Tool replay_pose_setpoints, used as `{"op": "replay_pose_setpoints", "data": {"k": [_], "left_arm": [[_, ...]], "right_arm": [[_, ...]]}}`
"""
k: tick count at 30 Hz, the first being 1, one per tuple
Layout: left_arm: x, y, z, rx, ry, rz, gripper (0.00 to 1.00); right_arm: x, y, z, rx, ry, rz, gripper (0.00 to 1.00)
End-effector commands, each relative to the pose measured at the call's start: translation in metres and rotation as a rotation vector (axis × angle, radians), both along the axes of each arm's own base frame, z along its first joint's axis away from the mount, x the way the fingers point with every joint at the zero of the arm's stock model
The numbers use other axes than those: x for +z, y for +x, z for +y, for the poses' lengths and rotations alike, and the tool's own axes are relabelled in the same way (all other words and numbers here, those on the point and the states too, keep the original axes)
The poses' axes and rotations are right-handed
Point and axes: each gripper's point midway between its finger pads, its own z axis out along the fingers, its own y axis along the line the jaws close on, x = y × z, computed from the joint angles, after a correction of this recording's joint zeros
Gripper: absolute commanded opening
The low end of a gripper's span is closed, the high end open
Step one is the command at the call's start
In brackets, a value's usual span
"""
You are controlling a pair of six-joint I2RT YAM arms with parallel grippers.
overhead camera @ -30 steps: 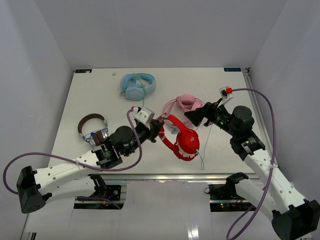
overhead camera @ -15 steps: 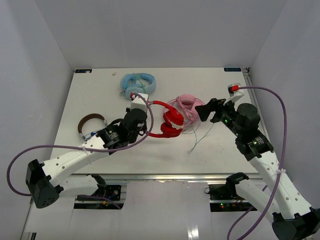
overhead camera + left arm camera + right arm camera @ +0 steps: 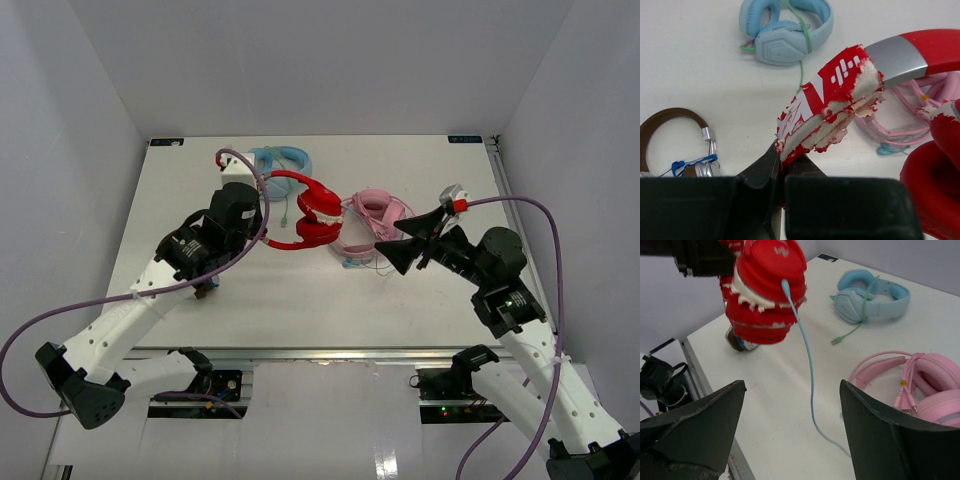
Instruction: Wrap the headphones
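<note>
The red headphones hang in the air over the middle back of the table, held by my left gripper. In the left wrist view that gripper is shut on the worn, flaking padding of the red headband. One red earcup shows at the right. My right gripper is open and empty, to the right of the headphones. In the right wrist view the gripper faces the stacked red earcups. A thin pale blue cable hangs from them down to the table between the spread fingers.
Pink headphones with a coiled cable lie just right of the red ones. Light-blue headphones with a green cable lie at the back. Brown headphones lie at the left, under my left arm. White walls close three sides.
My left gripper has carried the red headphones through the air toward the back left. The cable now trails down from them. My right gripper has stayed open and shifted slightly forward.
</note>
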Motion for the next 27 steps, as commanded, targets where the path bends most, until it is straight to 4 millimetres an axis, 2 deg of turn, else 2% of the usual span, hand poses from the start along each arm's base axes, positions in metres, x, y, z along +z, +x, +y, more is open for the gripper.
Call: {"op": "replay_pose_setpoints", "data": {"k": [1, 6, 12, 14, 18, 20, 24, 27], "left_arm": [[0.054, -0.010, -0.004, -0.039, -0.137, -0.093, 0.00], [0.069, -0.013, -0.005, -0.058, -0.159, -0.112, 0.00], [0.084, -0.018, -0.004, -0.074, -0.183, -0.139, 0.00], [0.089, -0.020, -0.004, -0.083, -0.189, -0.147, 0.00], [0.101, -0.024, 0.002, -0.080, -0.195, -0.169, 0.00], [0.111, -0.027, 0.004, -0.076, -0.210, -0.186, 0.00], [0.125, -0.031, 0.001, -0.111, -0.237, -0.200, 0.00], [0.132, -0.036, -0.008, -0.167, -0.264, -0.200, 0.00]], "right_arm": [[0.013, -0.015, 0.025, 0.148, 0.039, -0.076, 0.83], [-0.002, -0.008, 0.046, 0.137, -0.018, -0.047, 0.86], [-0.029, 0.000, 0.058, 0.092, -0.083, -0.027, 0.84], [-0.039, 0.001, 0.059, 0.089, -0.100, -0.019, 0.80], [-0.058, -0.001, 0.061, 0.105, -0.115, -0.008, 0.64], [-0.064, -0.003, 0.061, 0.109, -0.109, -0.001, 0.59], [-0.068, -0.011, 0.059, 0.125, -0.078, -0.001, 0.51], [-0.065, -0.021, 0.060, 0.160, -0.036, -0.013, 0.50]]}}
